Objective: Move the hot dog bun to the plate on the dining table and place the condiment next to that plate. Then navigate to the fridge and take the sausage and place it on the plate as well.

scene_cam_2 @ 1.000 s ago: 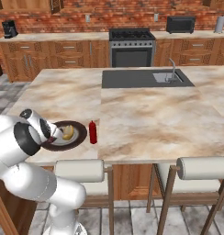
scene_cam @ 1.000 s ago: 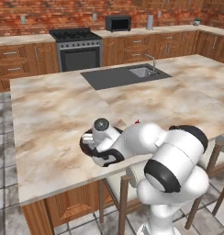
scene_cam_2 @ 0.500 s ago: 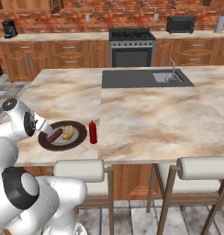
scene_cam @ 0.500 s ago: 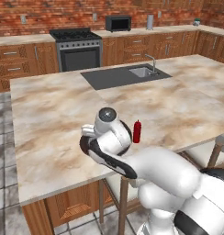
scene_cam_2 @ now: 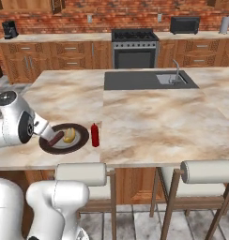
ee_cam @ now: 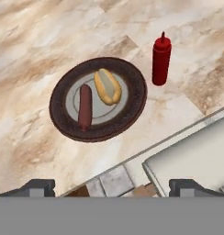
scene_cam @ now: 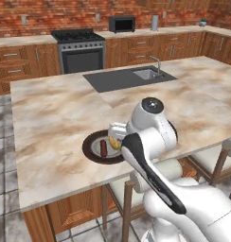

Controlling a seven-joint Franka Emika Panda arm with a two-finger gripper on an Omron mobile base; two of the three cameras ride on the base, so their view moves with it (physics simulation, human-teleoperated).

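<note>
The dark brown plate (ee_cam: 132,92) lies near the front edge of the marbled dining table (ee_cam: 40,36). On its grey centre the reddish-brown sausage (ee_cam: 85,106) and the golden hot dog bun (ee_cam: 107,86) rest side by side. The red condiment bottle (ee_cam: 161,59) stands upright just beside the plate's rim. My gripper (ee_cam: 112,187) hovers above the table edge on the near side of the plate, open, with nothing between its fingers. From the right base camera the plate (scene_cam_2: 79,130), sausage (scene_cam_2: 55,138), bun (scene_cam_2: 69,136) and condiment (scene_cam_2: 95,135) line up beside my hand.
A dark inset sink (scene_cam: 122,78) with a faucet sits at the far side of the island. Padded stools (scene_cam_2: 210,171) stand along the near edge, one right under my hand (ee_cam: 196,156). A stove (scene_cam: 79,47) and wooden cabinets line the brick back wall.
The gripper opened and let go of the sausage, which now lies on the plate beside the bun. The hand has since lifted and drawn back from the plate.
</note>
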